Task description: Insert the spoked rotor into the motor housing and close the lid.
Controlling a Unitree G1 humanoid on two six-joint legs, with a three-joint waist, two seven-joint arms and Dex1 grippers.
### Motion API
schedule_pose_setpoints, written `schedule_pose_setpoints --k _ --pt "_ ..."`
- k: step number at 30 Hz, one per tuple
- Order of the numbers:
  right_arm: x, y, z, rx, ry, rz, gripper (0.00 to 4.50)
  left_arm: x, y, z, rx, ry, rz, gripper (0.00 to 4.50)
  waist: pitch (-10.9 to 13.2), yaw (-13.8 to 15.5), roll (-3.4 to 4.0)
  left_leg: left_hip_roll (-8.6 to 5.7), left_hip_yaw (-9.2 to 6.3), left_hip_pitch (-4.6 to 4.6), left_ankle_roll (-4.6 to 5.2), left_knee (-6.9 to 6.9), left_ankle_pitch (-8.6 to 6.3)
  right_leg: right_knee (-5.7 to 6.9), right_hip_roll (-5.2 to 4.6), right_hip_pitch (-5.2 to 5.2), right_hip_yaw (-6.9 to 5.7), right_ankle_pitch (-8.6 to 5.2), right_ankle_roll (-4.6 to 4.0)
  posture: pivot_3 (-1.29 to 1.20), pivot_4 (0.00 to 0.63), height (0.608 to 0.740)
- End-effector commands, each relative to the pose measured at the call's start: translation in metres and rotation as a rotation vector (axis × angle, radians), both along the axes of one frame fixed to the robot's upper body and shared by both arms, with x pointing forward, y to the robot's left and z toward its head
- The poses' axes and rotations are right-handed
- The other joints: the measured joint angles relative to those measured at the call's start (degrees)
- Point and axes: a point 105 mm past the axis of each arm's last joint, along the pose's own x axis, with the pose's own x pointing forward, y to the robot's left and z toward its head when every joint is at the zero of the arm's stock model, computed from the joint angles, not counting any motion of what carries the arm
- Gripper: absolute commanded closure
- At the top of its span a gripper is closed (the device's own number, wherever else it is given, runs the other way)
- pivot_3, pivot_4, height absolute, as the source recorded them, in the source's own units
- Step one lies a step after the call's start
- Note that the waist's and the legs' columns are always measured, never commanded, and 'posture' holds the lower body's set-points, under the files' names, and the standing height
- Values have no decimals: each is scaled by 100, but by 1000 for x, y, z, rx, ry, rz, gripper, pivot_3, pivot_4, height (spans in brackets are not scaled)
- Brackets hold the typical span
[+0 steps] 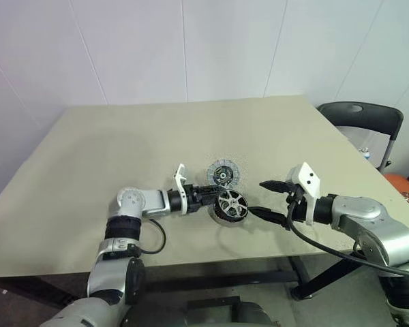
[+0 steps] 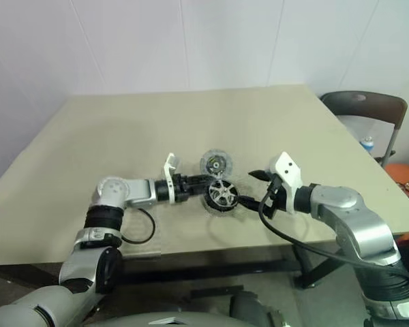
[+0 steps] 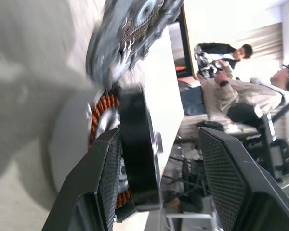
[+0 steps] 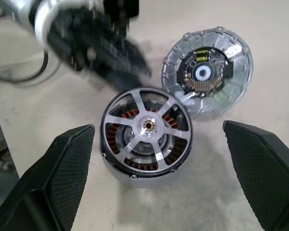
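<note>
**Rotor not yet seated, lid still off**

Now the left claw stands parted at the spoked rotor, its fingers loosely around the rim. That rotor is not yet down in the motor housing on the counter. Just beside lies the lid. Nearby, the right claw hangs wide open, empty.

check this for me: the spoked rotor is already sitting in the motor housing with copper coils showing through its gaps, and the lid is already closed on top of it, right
Not quite. The spoked rotor is over the motor housing but not yet down in it, copper coils showing through its gaps, and the lid is not closed on top. It lies on the table beside the housing, inner side up. The right wrist view shows this plainly.
</note>
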Motion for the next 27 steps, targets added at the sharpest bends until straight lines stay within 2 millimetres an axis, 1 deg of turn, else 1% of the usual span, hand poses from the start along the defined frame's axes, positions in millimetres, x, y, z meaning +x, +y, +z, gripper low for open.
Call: schedule_pose_setpoints --k 1,5,6,8,11,13,14,15,16,18,20,22,25,27 --pt "4 2 11 5 -56 11 0 -2 0 18 -1 -48 -34 1813 0 2 0 0 0 -9 1 -2 -1 -1 0 -8 0 0 0 0 0 740" --pt "4 2 9 2 -51 11 0 -7 2 20 21 -54 -51 1813 0 2 0 -4 -2 -58 1 2 0 -2 -2 -53 -1 2 -2 0 0 740" --pt "4 2 9 1 -50 11 0 -7 2 22 43 -82 -50 1813 0 3 0 -4 -3 -63 1 2 0 -2 -2 -57 -1 2 -3 0 0 740" --pt "5 2 9 1 -50 11 0 -3 2 26 100 -184 -34 1813 0 2 0 -4 -3 -68 0 2 0 -3 -3 -61 -1 2 -3 0 0 740" --pt "5 1 9 0 -50 13 0 6 -2 44 58 -354 29 1813 0 6 0 -4 0 -69 0 3 -1 -3 -5 -59 -1 3 -4 0 0 740" --pt "5 1 9 0 -49 15 0 5 -7 45 124 -527 5 2228 0 6 1 -4 2 -71 -1 3 -1 -3 -5 -54 -1 3 -4 0 0 740" --pt "5 2 9 -1 -48 18 0 -4 -12 49 131 -650 -50 2430 1 -4 3 -3 3 -71 -1 2 -1 -3 -5 -53 -1 3 -4 0 0 740" --pt "5 2 9 -1 -47 20 0 -12 -17 49 132 -743 -102 2777 1 -11 5 -3 6 -72 -1 1 -1 -4 -4 -54 0 3 -4 0 0 740" --pt "5 2 9 -2 -46 22 0 -18 -20 50 125 -800 -138 3122 2 -4 5 -2 12 -78 -1 -3 -1 -4 -3 -53 3 2 -4 0 0 740" --pt "6 4 10 -3 -47 29 0 -24 -26 50 85 -863 -144 3781 2 13 6 -2 13 -77 1 0 -1 -5 -3 -51 3 2 -5 0 0 740" --pt "7 5 11 -3 -49 37 0 -27 -31 43 107 -926 -161 4461 3 20 5 -3 11 -78 2 5 0 -6 -4 -45 2 3 -5 0 0 740" --pt "9 6 12 -3 -50 42 0 -27 -34 34 156 -985 -180 4461 3 16 4 -2 11 -79 3 6 -1 -6 -3 -37 2 3 -5 0 0 740" --pt "9 10 12 0 -48 58 0 -12 -40 27 249 -1060 -119 4461 2 17 4 -2 12 -75 5 6 0 -7 -2 -33 3 3 -5 0 0 740" --pt "9 12 12 2 -47 64 0 -7 -44 22 299 -1109 -129 4461 3 17 4 -2 11 -75 6 7 0 -8 -2 -33 2 3 -5 0 0 740"
